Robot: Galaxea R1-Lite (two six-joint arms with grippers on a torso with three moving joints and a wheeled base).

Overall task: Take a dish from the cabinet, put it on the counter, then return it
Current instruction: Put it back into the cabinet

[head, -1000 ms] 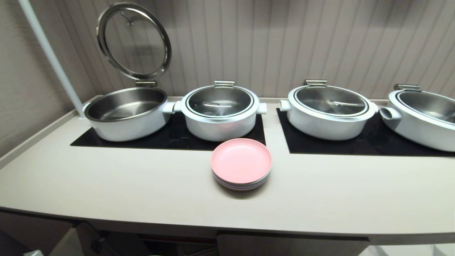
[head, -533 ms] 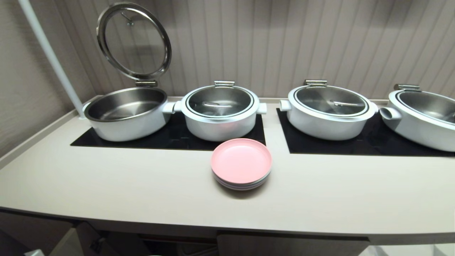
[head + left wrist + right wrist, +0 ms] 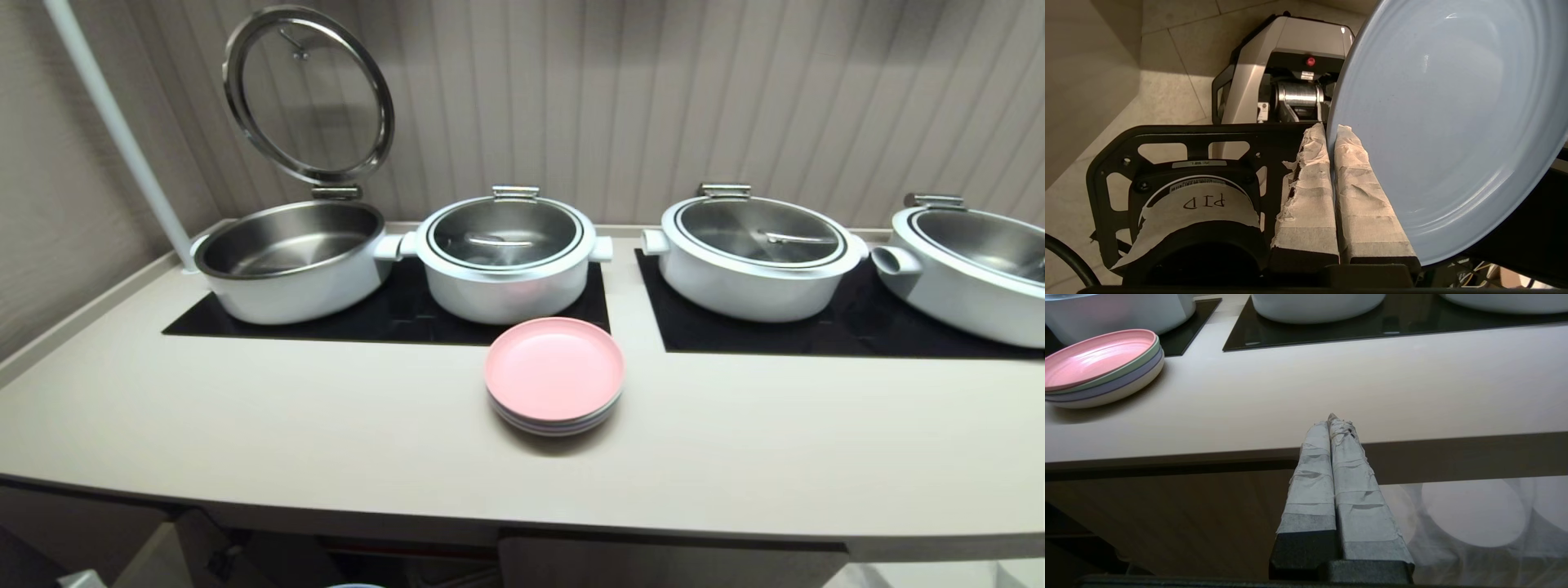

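Left gripper (image 3: pixel 1330 130): taped fingers (image 3: pixel 1306 192) pinched narrow on the rim of the light blue dish (image 3: pixel 1447 122); held tilted, below counter level, above the floor (image 3: pixel 1180 49).
Counter (image 3: pixel 326 441): four white pots along the back; the leftmost pot (image 3: pixel 290 261) has its lid raised.
Plate stack (image 3: pixel 555 377): pink plate on top, resting on the counter in front of the second pot (image 3: pixel 506 257).
Right gripper (image 3: pixel 1333 418): fingers pressed together, empty, level with the counter's front edge.

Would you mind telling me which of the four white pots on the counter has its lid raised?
The leftmost pot, at the counter's left end: its glass lid stands upright on its hinge, showing the bare steel inside. The other three have lids down.
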